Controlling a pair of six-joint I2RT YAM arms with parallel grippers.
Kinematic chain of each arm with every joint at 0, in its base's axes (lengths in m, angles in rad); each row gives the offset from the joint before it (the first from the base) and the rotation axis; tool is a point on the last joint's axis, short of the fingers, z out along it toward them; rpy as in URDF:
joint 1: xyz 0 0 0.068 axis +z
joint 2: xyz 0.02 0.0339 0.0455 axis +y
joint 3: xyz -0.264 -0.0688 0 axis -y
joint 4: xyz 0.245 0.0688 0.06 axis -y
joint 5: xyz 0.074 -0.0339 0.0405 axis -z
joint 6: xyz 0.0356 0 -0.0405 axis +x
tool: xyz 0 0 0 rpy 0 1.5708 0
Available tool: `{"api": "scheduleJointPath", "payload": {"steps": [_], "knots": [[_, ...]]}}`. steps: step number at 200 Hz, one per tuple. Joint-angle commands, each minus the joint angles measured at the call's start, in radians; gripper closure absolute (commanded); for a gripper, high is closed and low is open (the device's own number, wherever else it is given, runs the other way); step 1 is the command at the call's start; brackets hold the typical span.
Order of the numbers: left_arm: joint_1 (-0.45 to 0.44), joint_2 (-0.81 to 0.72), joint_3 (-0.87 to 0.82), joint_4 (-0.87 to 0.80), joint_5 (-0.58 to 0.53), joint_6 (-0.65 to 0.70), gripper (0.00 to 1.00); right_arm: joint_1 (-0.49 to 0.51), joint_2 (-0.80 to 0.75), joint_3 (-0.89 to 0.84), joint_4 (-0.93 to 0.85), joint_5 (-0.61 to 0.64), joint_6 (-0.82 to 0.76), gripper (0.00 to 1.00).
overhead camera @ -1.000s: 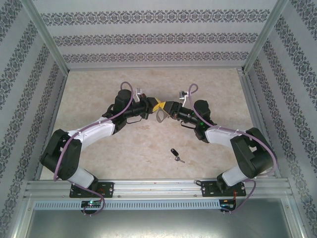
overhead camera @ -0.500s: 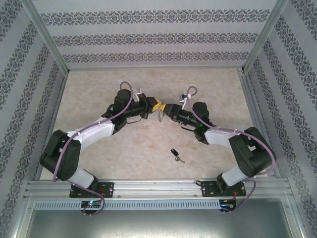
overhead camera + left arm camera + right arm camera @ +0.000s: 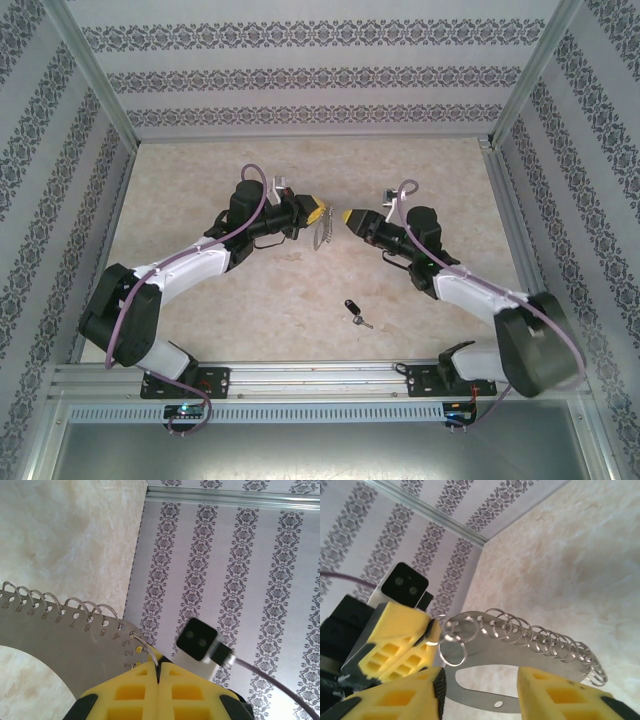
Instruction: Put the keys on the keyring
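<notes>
The keyring (image 3: 322, 235), a flat grey metal loop with a row of small rings, hangs above the middle of the table. My left gripper (image 3: 316, 212) is shut on its corner. The left wrist view shows the yellow fingers (image 3: 135, 690) pressed together on the numbered end of the keyring (image 3: 50, 635). My right gripper (image 3: 349, 217) stands open just right of it, apart from it. In the right wrist view the keyring (image 3: 492, 650) lies beyond the open right gripper (image 3: 479, 680), with the left gripper (image 3: 395, 635) clamping its left end. The key (image 3: 353, 310), black-headed, lies on the table nearer the bases.
Patterned walls (image 3: 320, 80) enclose the beige table on three sides, with aluminium posts at the corners. A metal rail (image 3: 320, 375) runs along the near edge by the arm bases. Bare table surface (image 3: 290, 300) lies around the key.
My right gripper has drawn back to the right, off the keyring, and its jaws have widened. The right arm has swung outward. The left gripper still holds the keyring in place.
</notes>
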Motion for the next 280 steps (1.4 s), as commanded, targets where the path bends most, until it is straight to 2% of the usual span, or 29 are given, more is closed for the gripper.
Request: {"api": "scheduleJointPath", "payload": {"steps": [1,15,37,72,118,203,257,280], "knots": [[0.002,-0.040,0.006,0.024,-0.004,-0.009,1.00,0.037,-0.105,0.068,-0.304,0.142,-0.307,0.51],[0.002,-0.044,0.010,0.013,-0.010,-0.022,1.00,0.049,-0.143,0.076,-0.366,0.197,-0.419,0.46],[0.002,-0.046,0.025,-0.015,-0.004,-0.034,1.00,0.049,-0.172,0.060,-0.358,0.223,-0.545,0.42],[0.002,-0.036,0.033,-0.008,0.025,-0.054,1.00,0.037,-0.149,0.043,-0.289,0.185,-0.674,0.42],[0.002,-0.037,0.036,-0.009,0.039,-0.055,1.00,0.049,-0.066,0.079,-0.238,0.086,-0.718,0.43],[0.001,-0.047,0.036,-0.019,0.055,-0.046,1.00,0.117,0.026,0.183,-0.250,0.106,-0.754,0.46],[0.001,-0.046,0.038,-0.015,0.062,-0.045,1.00,0.110,0.100,0.240,-0.261,0.093,-0.770,0.56],[0.001,-0.042,0.039,-0.019,0.067,-0.042,1.00,0.106,0.113,0.255,-0.269,0.075,-0.777,0.68]]}}
